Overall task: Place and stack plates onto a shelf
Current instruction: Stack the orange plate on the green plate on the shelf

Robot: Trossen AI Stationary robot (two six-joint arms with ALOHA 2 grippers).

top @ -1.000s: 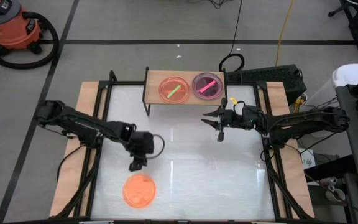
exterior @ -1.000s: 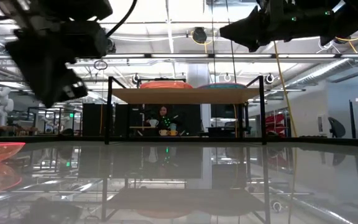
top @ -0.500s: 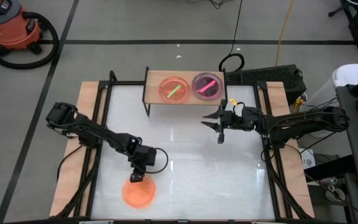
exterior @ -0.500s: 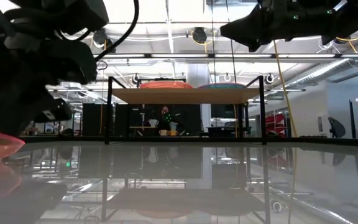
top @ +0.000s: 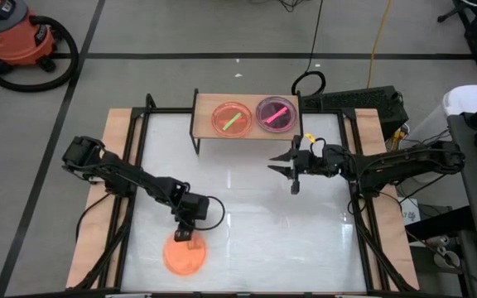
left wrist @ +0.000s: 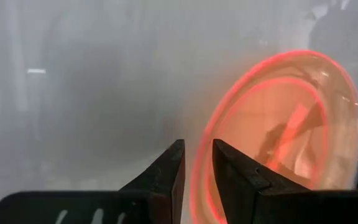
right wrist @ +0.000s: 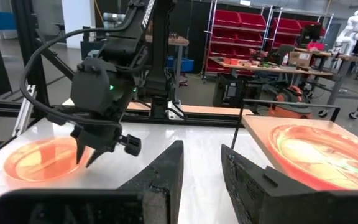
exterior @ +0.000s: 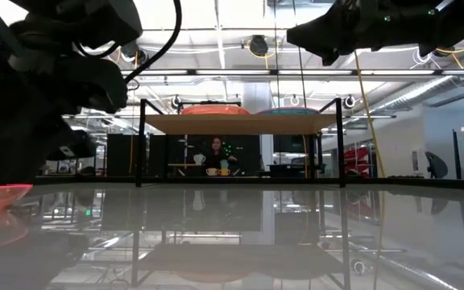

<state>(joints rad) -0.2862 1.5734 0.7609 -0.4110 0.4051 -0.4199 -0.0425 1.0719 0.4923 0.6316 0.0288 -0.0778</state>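
The white table [top: 247, 207] sat on grey taped floor, a red vacuum [top: 19, 37] upper left. Left gripper [left wrist: 196, 163] and right gripper [right wrist: 201, 163] both stood slightly apart, empty.

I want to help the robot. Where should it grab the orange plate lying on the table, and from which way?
Best by the rim. The orange plate lies flat on the white table, thin and shallow, so only its raised edge gives the fingers something to pinch. The left gripper hovers at the rim nearest the shelf; coming down from above there, one finger inside and one outside, looks right.
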